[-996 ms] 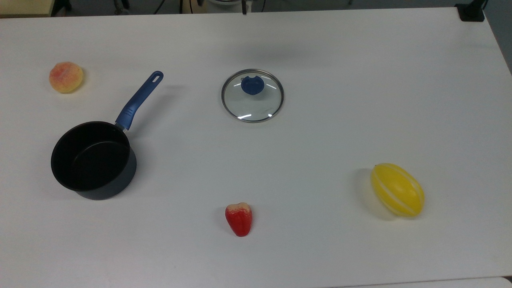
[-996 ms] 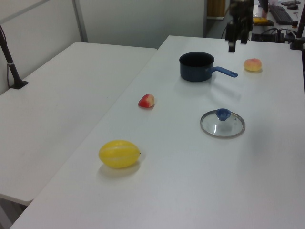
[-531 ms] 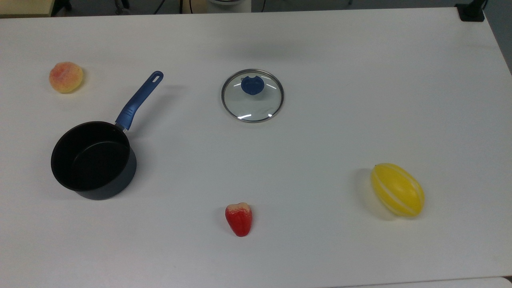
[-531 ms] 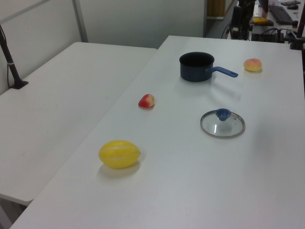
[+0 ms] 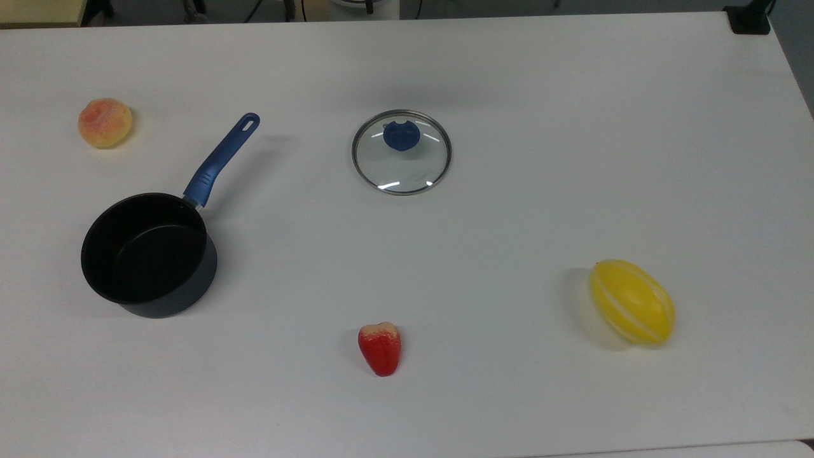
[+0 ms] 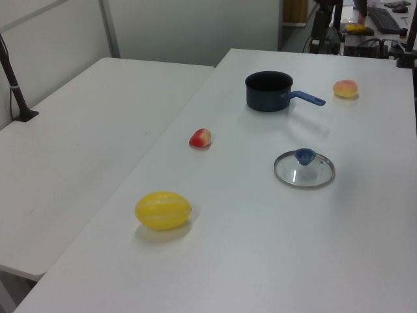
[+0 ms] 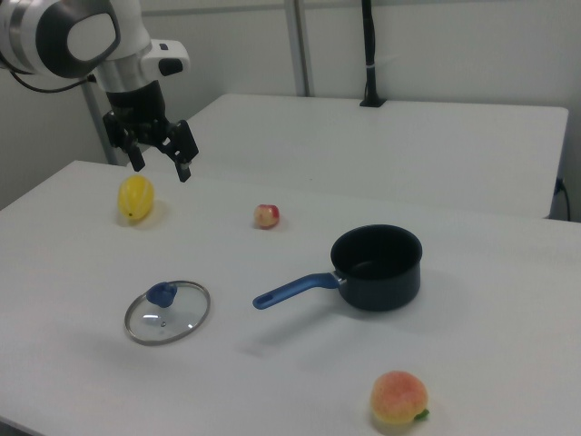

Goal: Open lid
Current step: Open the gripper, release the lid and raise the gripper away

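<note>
One round glass lid (image 5: pixel 401 152) with a thin metal rim and blue knob lies flat on the bare white surface (image 5: pixel 509 210) in the top view, well apart from the uncovered black saucepan (image 5: pixel 148 254), so I judge the opening step already done. In the left view the smooth yellow melon (image 6: pixel 163 210) sits nearest. In the right view the hand (image 7: pixel 161 163) hangs wide and empty, high up and away from the lid; any next move would call only for backing away.
</note>
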Controlling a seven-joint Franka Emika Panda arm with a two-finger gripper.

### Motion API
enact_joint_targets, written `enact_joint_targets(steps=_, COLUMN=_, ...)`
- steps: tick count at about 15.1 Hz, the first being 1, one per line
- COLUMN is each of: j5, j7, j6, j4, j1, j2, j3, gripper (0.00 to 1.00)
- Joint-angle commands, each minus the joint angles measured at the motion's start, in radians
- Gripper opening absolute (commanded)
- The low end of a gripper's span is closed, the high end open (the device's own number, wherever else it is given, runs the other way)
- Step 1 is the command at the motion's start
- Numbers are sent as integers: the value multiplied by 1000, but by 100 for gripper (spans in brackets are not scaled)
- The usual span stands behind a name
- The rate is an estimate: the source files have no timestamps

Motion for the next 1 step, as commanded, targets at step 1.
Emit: enact_joint_targets(steps=1, j5=5, j7=-31, j6=12, j4=0, j1=19, j2=-2, j3=-19, gripper=100)
